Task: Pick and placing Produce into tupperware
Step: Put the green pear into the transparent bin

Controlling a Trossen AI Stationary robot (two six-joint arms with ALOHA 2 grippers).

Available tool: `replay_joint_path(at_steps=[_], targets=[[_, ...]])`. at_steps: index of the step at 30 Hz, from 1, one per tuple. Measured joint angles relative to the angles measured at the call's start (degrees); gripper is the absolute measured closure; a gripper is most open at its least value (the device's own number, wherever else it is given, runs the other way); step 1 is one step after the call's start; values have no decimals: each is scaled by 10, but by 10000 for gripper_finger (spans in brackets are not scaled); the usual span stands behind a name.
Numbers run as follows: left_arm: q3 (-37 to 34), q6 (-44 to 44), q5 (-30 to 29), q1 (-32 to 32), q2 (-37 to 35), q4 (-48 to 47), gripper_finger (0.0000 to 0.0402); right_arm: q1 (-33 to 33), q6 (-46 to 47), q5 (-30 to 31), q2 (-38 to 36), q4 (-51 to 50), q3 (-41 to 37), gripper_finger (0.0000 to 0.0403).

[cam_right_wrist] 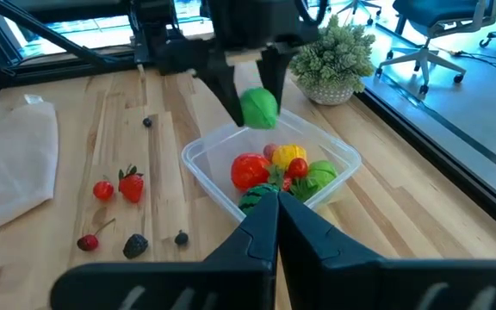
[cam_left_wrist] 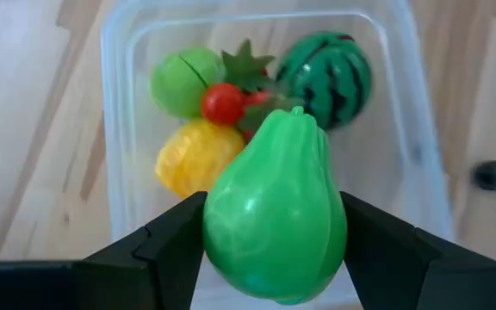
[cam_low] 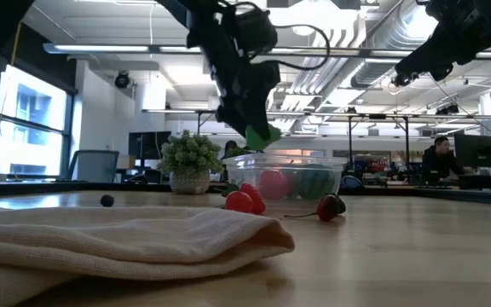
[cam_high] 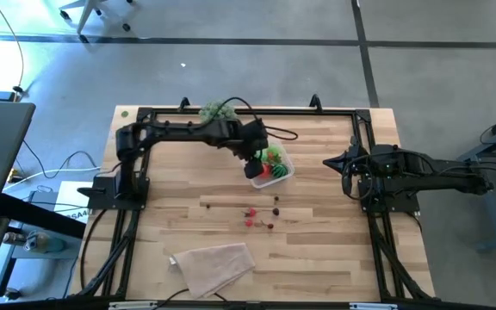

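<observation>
My left gripper (cam_high: 257, 165) hangs over the clear tupperware (cam_high: 288, 170) near the table's middle, shut on a green pear-shaped toy fruit (cam_left_wrist: 274, 207). In the box lie a lime-green fruit (cam_left_wrist: 183, 82), a small tomato (cam_left_wrist: 224, 103), a yellow piece (cam_left_wrist: 195, 155) and a watermelon (cam_left_wrist: 327, 76). Loose produce rests on the wood nearer the front: a tomato (cam_right_wrist: 102, 189), a strawberry (cam_right_wrist: 131, 183), a cherry (cam_right_wrist: 87, 243) and dark berries (cam_right_wrist: 134, 246). My right gripper (cam_right_wrist: 275, 200) waits shut at the table's right side. My left gripper pinches the green fruit's wide body (cam_left_wrist: 218, 226) between its two fingers (cam_left_wrist: 170, 241), one on each flank. The fingers slant down from the table's left. The fruit is lifted clear above the tupperware's open top (cam_low: 262, 134), its narrow end pointing away from the gripper.
A bushy pale-green plant ball (cam_high: 218, 110) stands at the far edge behind the box. A beige cloth (cam_high: 213, 265) lies crumpled near the front edge. A black frame (cam_high: 231, 112) borders the table. Bare wood lies between the loose produce and the cloth.
</observation>
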Motion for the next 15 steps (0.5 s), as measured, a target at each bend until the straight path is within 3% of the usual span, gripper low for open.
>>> replay_joint_path(at_steps=[15], targets=[[0, 47, 3, 26, 34, -4, 169, 0, 0, 0, 0, 0, 0, 402]])
